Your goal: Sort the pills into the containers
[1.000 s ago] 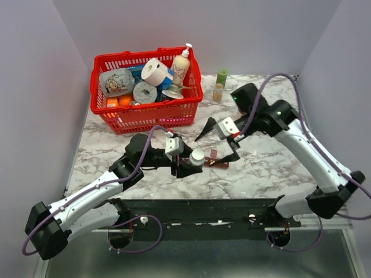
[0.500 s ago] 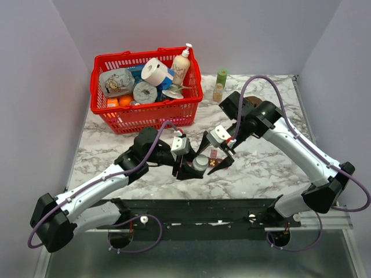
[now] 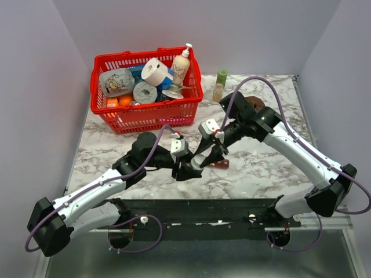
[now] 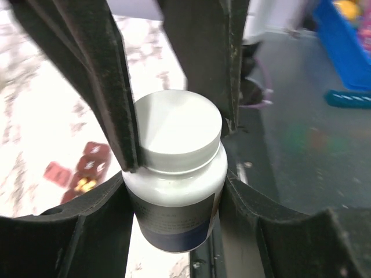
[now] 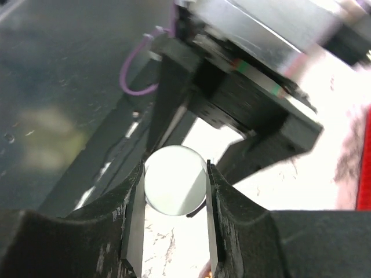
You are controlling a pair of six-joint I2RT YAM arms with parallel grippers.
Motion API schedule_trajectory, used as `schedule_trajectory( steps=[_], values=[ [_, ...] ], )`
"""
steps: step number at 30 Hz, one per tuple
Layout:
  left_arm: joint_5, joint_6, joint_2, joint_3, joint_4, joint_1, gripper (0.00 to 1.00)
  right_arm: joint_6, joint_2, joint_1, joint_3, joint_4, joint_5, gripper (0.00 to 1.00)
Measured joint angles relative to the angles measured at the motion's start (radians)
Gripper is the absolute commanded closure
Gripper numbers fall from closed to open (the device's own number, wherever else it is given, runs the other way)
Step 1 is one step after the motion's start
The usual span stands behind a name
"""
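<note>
My left gripper [image 4: 177, 217] is shut on the body of a white pill bottle [image 4: 174, 191] with a dark label, held upright well above the table. My right gripper [image 5: 175, 174] comes down from above, and its pads press both sides of the bottle's white cap [image 5: 175, 188]. From above, both grippers [image 3: 188, 168] [image 3: 208, 155] meet at the table's middle and mostly hide the bottle. The containers [image 3: 220, 164], a dark red-brown strip of small compartments, lie just right of them; the left wrist view shows the containers [image 4: 87, 168] with a yellowish bit inside. No loose pills show.
A red basket [image 3: 145, 116] full of household items stands at the back left. A green-capped bottle [image 3: 221, 84] is at the back centre. A brown-topped round tub [image 3: 254, 104] sits behind my right arm. The dark base rail [image 3: 203, 211] runs along the near edge.
My right gripper swung left and down over the bottle, and its jaws closed from wide open onto the cap. The left gripper kept its hold and shifted only slightly.
</note>
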Motion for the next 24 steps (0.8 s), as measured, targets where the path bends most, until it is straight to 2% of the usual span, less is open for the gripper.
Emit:
schedule_trajectory(
  steps=[4, 8, 10, 16, 19, 20, 22, 23, 24],
  values=[
    [-0.251, -0.018, -0.066, -0.064, 0.024, -0.023, 1.00, 0.264, -0.018, -0.001, -0.070, 0.221, 0.125, 0.86],
    [-0.585, -0.021, -0.061, -0.107, 0.075, -0.071, 1.00, 0.498, -0.019, -0.006, -0.134, 0.417, 0.299, 0.88],
    [-0.758, -0.021, -0.030, -0.111, 0.119, -0.106, 1.00, 0.590, -0.011, -0.007, -0.146, 0.490, 0.380, 0.92],
    [-1.094, -0.031, 0.119, -0.097, 0.289, -0.192, 1.00, 0.726, -0.001, -0.030, -0.161, 0.596, 0.523, 0.93],
    [-1.178, -0.042, 0.193, -0.073, 0.347, -0.212, 1.00, 0.756, -0.001, -0.048, -0.169, 0.617, 0.550, 0.93],
    [-1.192, -0.044, 0.211, -0.069, 0.367, -0.215, 0.97, 0.763, -0.001, -0.053, -0.172, 0.623, 0.554, 0.93],
    [-1.202, -0.046, 0.222, -0.069, 0.385, -0.216, 0.76, 0.773, -0.002, -0.060, -0.180, 0.636, 0.554, 0.93],
    [-1.202, -0.046, 0.222, -0.069, 0.387, -0.216, 0.55, 0.774, -0.005, -0.062, -0.183, 0.643, 0.551, 0.93],
    [-1.201, -0.046, 0.220, -0.069, 0.391, -0.216, 0.43, 0.774, -0.008, -0.065, -0.186, 0.649, 0.547, 0.93]
  ],
)
